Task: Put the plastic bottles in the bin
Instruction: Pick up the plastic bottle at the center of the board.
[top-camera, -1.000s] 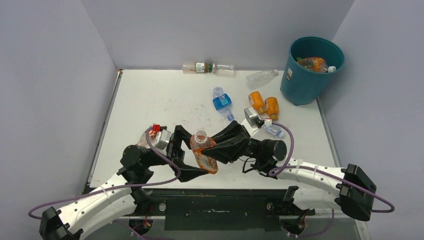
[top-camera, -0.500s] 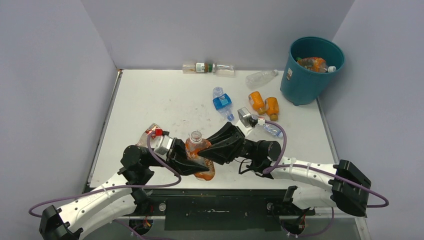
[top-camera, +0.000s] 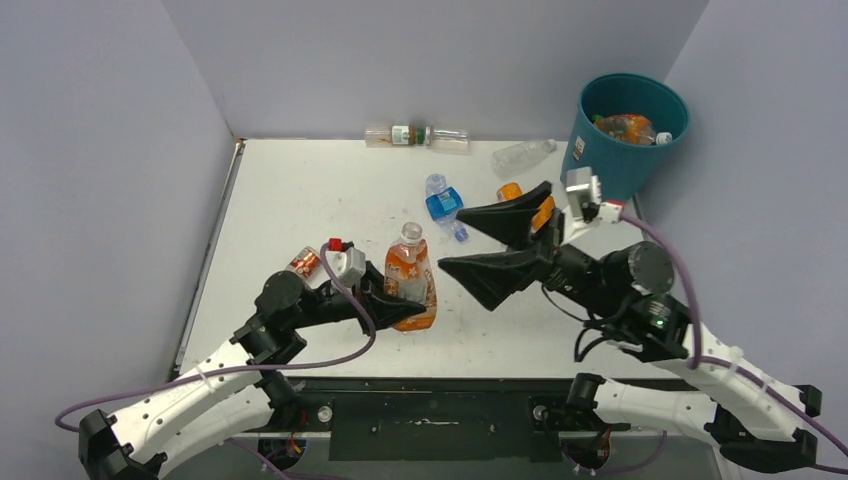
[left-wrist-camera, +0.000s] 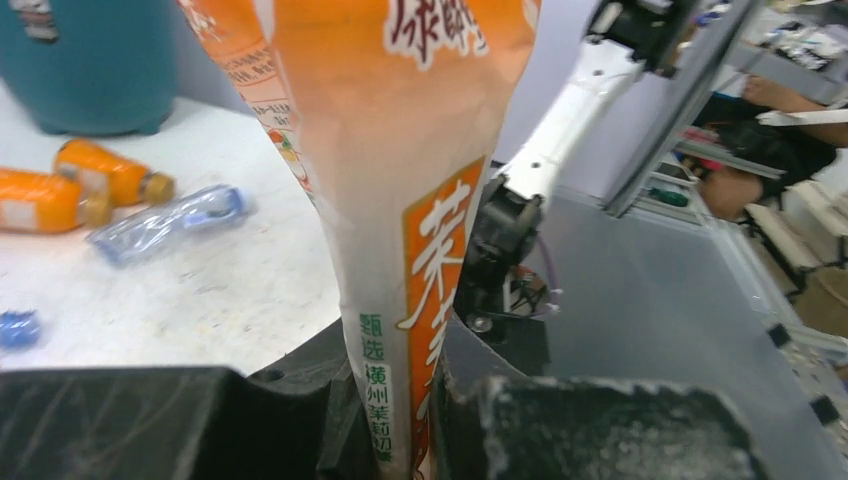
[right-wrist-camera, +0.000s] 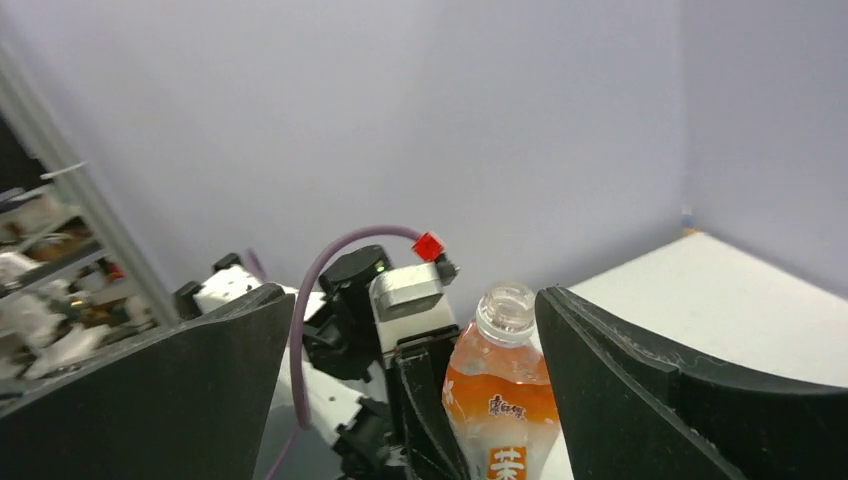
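Well above the near middle of the white bench (top-camera: 300, 190), my left hand (top-camera: 398, 302) is closed tight on the lower part of the orange-labelled jug (top-camera: 410, 285). The jug is held upright, and its soft wall is pinched in between my fingers (left-wrist-camera: 560, 430). Its base does not touch the bench. My right hand (top-camera: 457, 238) is spread wide with nothing in it, just to the right of the jug and facing it.

The bench top is scuffed and smudged, and plain lilac walls (top-camera: 400, 60) close it in on three sides. The teal bin (top-camera: 605, 175) stands at the far right corner with bottles already inside. A blue-labelled bottle (top-camera: 443, 203) lies mid-bench and a clear bottle (top-camera: 522, 154) lies near the bin. Two more bottles (top-camera: 415, 135) lie end to end against the back wall.
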